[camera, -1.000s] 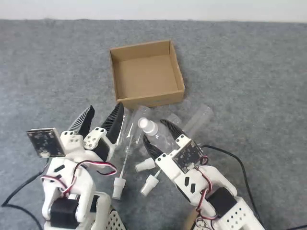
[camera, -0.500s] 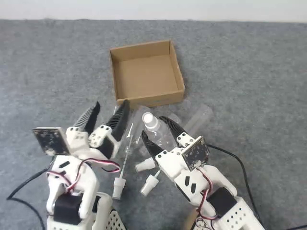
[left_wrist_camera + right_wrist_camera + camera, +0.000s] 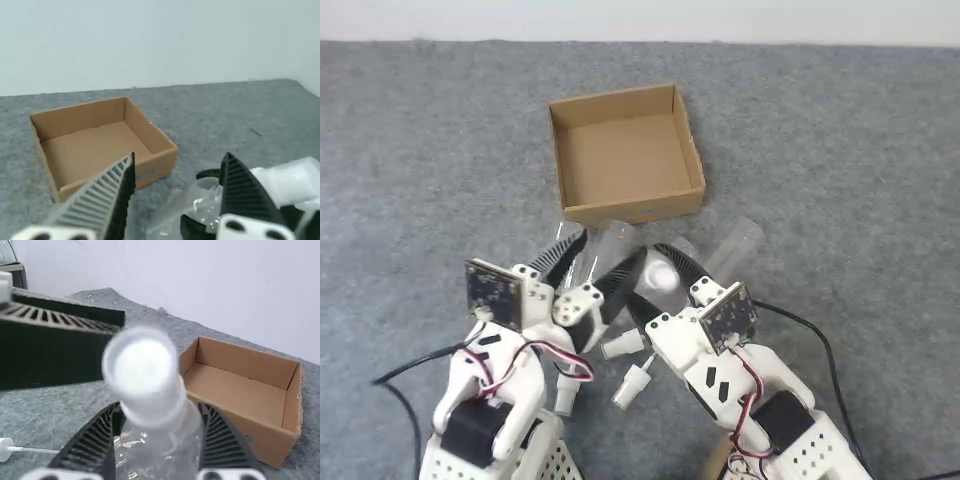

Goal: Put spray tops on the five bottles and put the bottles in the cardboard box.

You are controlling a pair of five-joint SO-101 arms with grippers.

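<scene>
My right gripper (image 3: 646, 274) is shut on a clear bottle (image 3: 159, 432) that stands upright with a white spray top (image 3: 660, 275) on its neck; the top (image 3: 142, 369) points at the wrist camera. My left gripper (image 3: 610, 246) is open and holds nothing, and one of its fingers (image 3: 50, 347) lies close beside that top. From the left wrist, the capped bottle (image 3: 292, 181) sits just outside the left gripper (image 3: 180, 158). The cardboard box (image 3: 625, 150) stands open beyond both grippers, with nothing visible inside (image 3: 95, 147).
Other clear bottles (image 3: 735, 245) lie on the grey carpet between the box and the arms. Loose spray tops (image 3: 632, 382) with thin tubes lie between the two arm bases. The carpet left and right of the box is bare.
My left arm has swung right, bringing its open fingers up against the bottle. The bottle has tipped more upright, so its top faces the overhead camera.
</scene>
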